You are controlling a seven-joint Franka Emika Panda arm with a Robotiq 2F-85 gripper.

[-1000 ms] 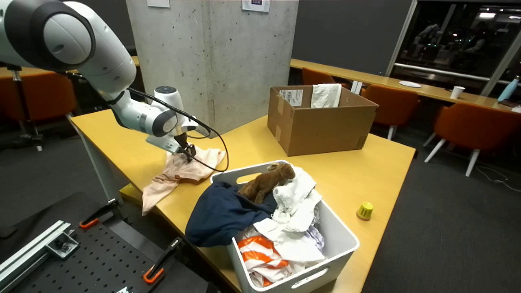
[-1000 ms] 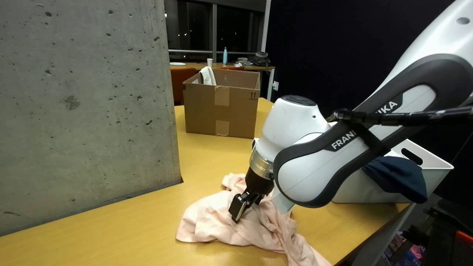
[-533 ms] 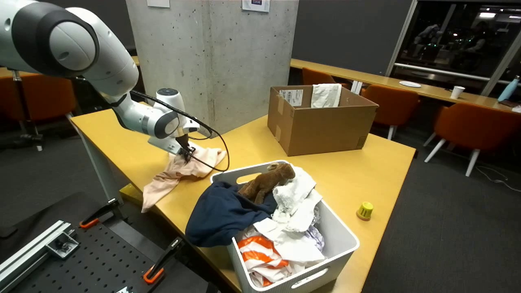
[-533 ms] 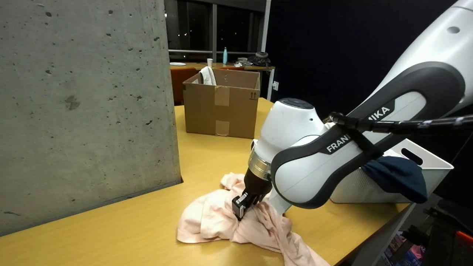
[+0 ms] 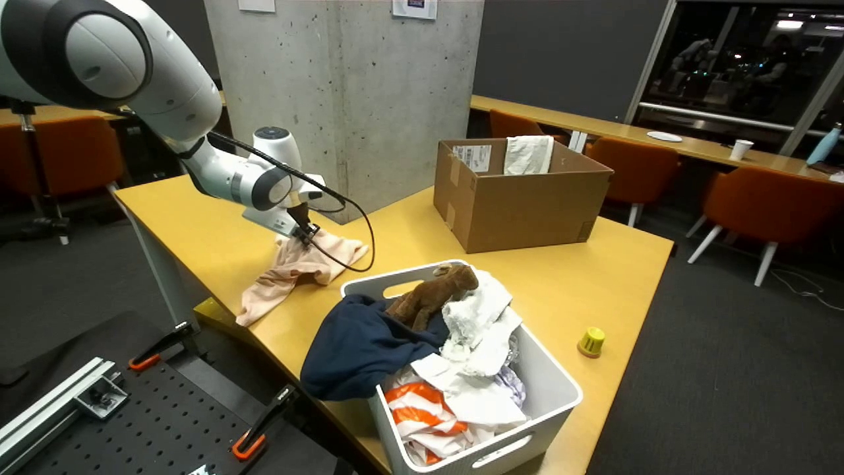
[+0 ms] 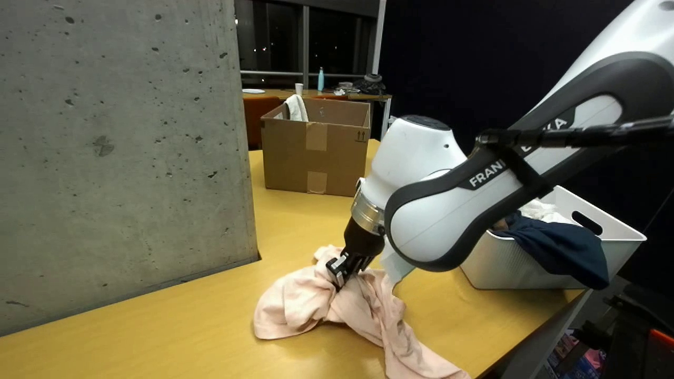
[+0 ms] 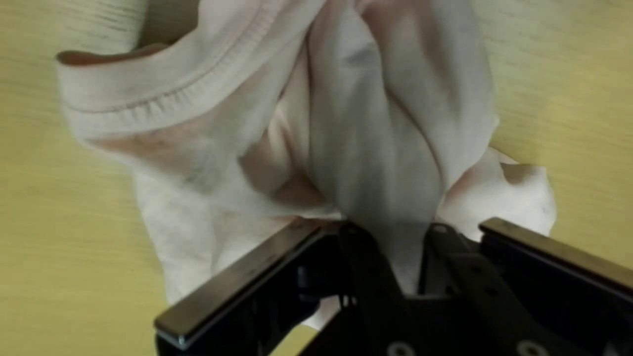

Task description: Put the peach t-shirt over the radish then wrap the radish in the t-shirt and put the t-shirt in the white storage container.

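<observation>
The peach t-shirt lies crumpled near the table's edge, its middle pulled up into a peak and one long end trailing toward that edge. At the peak is my gripper, tilted and pointing down, with its jaws shut on a bunched fold. In the wrist view the t-shirt runs in thick folds up between the fingers. The radish does not show; whether it lies under the cloth I cannot tell. The white storage container stands beside the t-shirt on the same table, loaded with cloths.
A navy cloth hangs over the container's rim, with a brown plush toy on top. Farther back is a cardboard box. A yellow cup-like object stands near the right edge. A concrete column rises beside the table.
The jaws have closed on the t-shirt, and the gripper has risen slightly. The cloth is drawn up into a peak, and its trailing end is still at the table's edge.
</observation>
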